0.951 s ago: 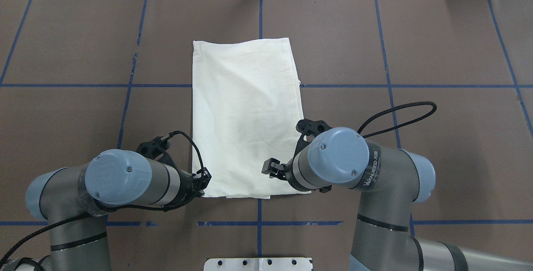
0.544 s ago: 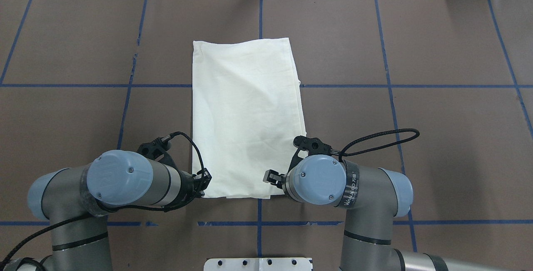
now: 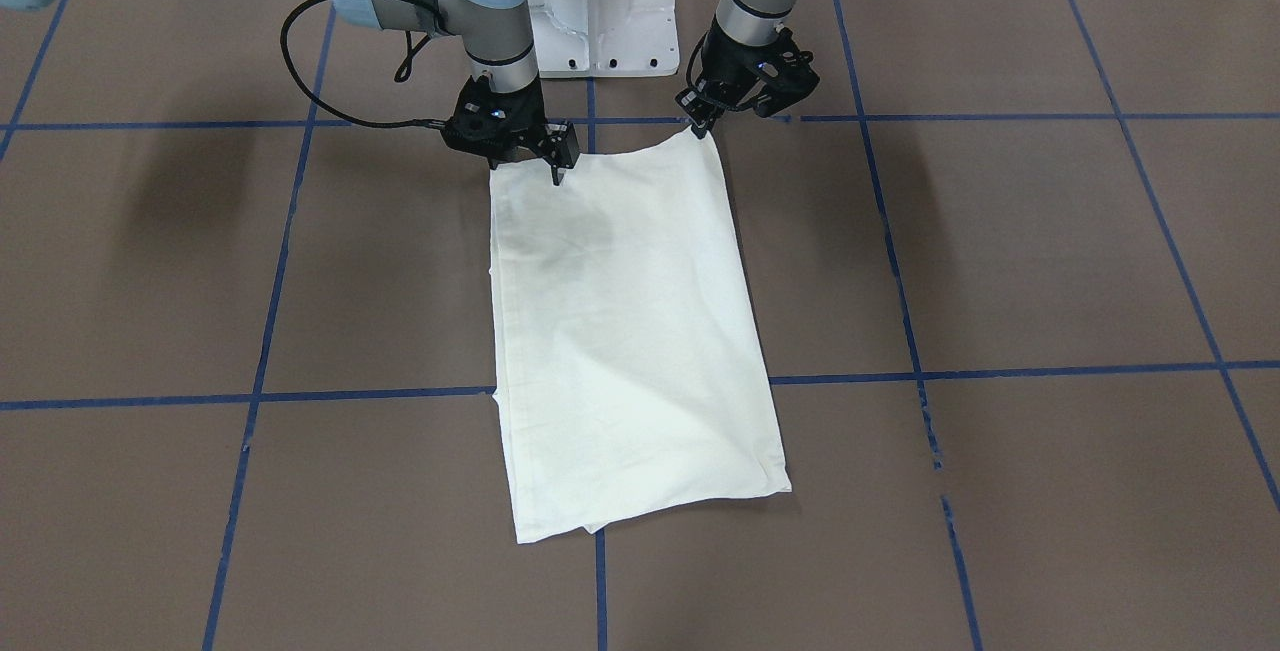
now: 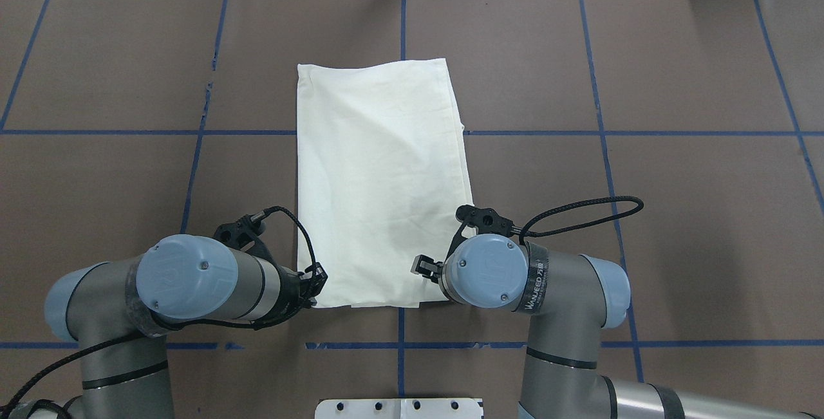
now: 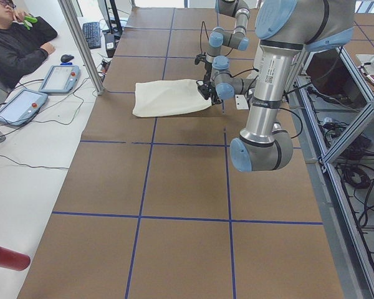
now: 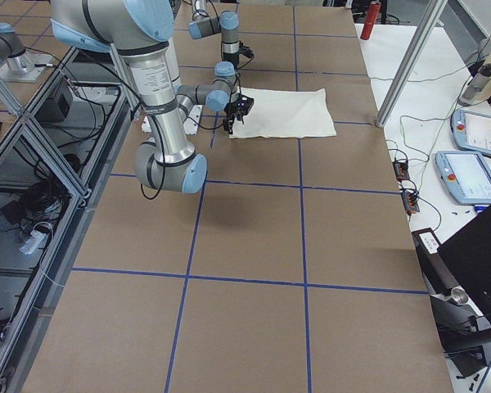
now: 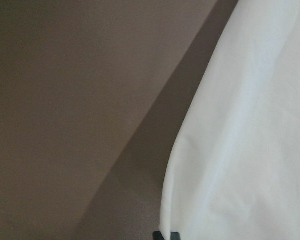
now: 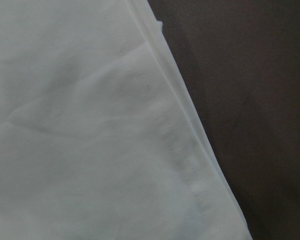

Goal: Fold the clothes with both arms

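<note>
- The silver-grey left arm with light-blue joint caps [image 4: 193,277] comes in low over the brown paper-covered table [image 4: 116,52], which is marked with a grid of blue tape lines [image 4: 129,132].
- The black two-finger left gripper [image 4: 315,282] sits at the near left corner of the cloth, its tip right at the cloth's edge. Its wrist camera shows only that edge and a sliver of black fingertip, and the jaws are pinched on the cloth.
- The cream cloth [image 4: 380,174] lies flat at the table's middle, a long rectangle with its plain side up. One short edge faces the robot, and it spans between the two grippers.
- The black two-finger right gripper [image 4: 422,266] stands over the near right corner, one finger pointing down onto the cloth a little inside the right edge. The gripper is wide open.
- The silver-grey right arm [image 4: 553,277] bends in from the right, with a black cable looping off its wrist.
</note>
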{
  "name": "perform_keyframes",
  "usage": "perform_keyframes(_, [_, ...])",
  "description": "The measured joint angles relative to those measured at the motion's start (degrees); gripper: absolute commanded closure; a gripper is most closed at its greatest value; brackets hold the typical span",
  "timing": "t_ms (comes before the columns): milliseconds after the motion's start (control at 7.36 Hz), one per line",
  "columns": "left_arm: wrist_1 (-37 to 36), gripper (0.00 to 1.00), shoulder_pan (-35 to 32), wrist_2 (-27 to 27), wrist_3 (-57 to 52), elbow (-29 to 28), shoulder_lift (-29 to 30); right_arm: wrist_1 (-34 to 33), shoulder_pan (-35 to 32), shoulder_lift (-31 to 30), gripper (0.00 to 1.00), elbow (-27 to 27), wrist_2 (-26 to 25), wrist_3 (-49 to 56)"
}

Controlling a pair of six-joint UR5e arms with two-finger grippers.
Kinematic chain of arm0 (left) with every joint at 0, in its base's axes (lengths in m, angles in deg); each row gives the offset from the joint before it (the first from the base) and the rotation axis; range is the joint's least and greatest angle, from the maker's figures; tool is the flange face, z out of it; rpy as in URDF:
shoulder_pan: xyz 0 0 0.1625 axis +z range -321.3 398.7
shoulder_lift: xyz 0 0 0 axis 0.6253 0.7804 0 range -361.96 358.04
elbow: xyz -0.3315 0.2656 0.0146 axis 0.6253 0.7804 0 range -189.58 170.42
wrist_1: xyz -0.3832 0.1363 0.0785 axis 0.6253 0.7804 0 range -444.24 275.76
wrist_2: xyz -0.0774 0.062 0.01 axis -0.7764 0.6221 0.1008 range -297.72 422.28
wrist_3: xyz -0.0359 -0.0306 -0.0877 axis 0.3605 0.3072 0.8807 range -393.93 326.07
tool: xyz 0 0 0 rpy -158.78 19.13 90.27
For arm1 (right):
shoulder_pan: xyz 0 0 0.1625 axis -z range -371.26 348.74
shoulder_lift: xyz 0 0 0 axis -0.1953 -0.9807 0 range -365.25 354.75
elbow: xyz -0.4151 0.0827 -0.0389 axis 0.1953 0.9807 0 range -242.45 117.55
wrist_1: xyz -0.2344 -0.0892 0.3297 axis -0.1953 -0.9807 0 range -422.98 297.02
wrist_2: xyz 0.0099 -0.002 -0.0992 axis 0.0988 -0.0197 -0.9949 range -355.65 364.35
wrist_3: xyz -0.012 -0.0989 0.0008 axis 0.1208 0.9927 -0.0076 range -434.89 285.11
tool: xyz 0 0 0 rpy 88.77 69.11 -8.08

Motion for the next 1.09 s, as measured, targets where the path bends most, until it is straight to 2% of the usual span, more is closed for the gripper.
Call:
perform_keyframes(815, [0.02, 1.00, -0.07, 0.00, -0.03, 0.04, -0.14, -0.85, 0.43, 0.30, 0.01, 0.69, 0.43, 0.11])
perform_keyframes(951, [-0.02, 1.00, -0.06, 0.00, -0.03, 0.10, -0.07, -0.87, 0.43, 0.26, 0.09, 0.65, 0.46, 0.11])
perform_keyframes(1087, [-0.04, 1.00, -0.06, 0.00, -0.03, 0.16, -0.03, -0.88, 0.42, 0.26, 0.26, 0.59, 0.47, 0.12])
